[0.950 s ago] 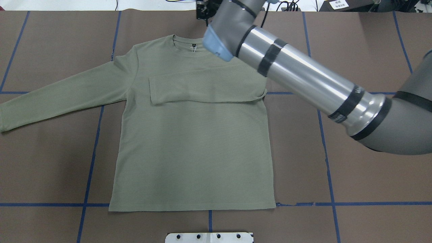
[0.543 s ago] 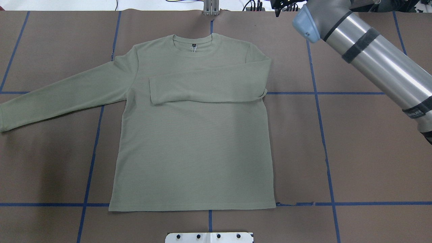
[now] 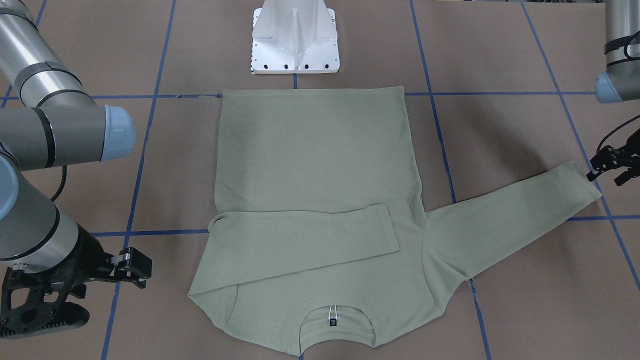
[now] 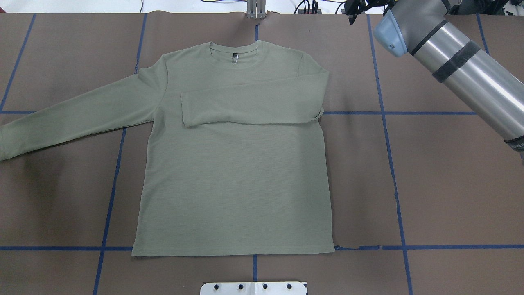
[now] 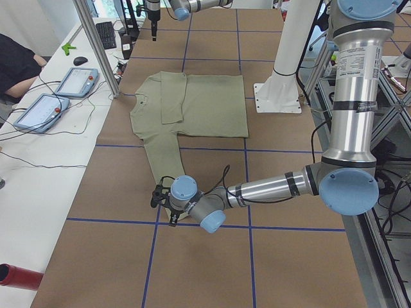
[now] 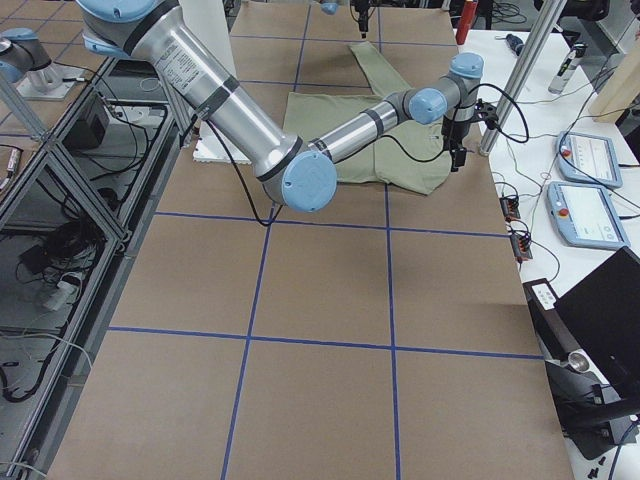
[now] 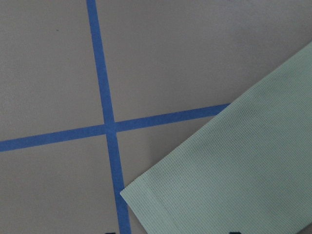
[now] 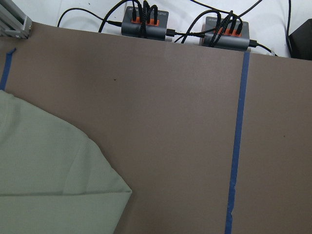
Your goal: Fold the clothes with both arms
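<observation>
Left wrist-mounted view has the outstretched cuff [image 7: 146, 204] of the pale sage-green knit shirt [image 7: 243, 165] just below; the black left gripper [image 3: 607, 172] should pinch both layers near the corner. Its spread: mostly open, and closing.

A pale sage-green long-sleeved shirt [image 4: 233, 172] lies flat and face up at the middle of the desk. Its hem is toward the robot's edge and its ribbed neck, with a small dark label [image 4: 235, 53], toward the far edge. One sleeve [image 4: 249, 104] is folded across the chest. The other sleeve [image 4: 73, 114] stretches out toward the desk's left end.

The left arm [image 5: 347, 128] bends low, its claw [image 5: 164, 196] by that cuff [image 7: 146, 200]. The right arm [image 4: 462, 69] reaches to the far edge, its claw [image 6: 455, 150] clear of the shirt's shoulder. The left claw's jaws are mostly open and closing; the right claw's are fully open.
</observation>
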`<state>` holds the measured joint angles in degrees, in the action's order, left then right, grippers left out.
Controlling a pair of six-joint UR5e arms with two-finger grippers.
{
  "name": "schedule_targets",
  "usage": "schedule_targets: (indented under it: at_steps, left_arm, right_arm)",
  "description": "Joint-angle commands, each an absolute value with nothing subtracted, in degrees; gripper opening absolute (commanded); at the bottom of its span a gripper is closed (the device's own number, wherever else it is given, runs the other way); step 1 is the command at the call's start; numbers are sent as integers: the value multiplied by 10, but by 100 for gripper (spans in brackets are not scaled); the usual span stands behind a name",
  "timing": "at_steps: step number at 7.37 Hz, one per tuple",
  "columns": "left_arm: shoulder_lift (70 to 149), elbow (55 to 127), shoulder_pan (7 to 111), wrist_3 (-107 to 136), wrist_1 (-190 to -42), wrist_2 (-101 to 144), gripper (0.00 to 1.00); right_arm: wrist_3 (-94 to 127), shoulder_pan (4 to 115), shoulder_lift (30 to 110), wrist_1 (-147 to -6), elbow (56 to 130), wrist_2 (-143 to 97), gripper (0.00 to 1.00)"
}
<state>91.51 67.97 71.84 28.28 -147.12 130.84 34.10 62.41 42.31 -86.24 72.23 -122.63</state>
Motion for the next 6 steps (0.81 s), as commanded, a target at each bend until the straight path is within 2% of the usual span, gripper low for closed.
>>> schedule_targets:
  at_steps: [1, 6]
  left_arm:
    - [940, 643, 716, 281, -1474, 1307, 78]
    - [941, 623, 705, 281, -1497, 1310, 74]
  right_arm:
    - [341, 624, 435, -863, 738, -1226, 100]
    - [341, 624, 436, -863, 739, -1225, 100]
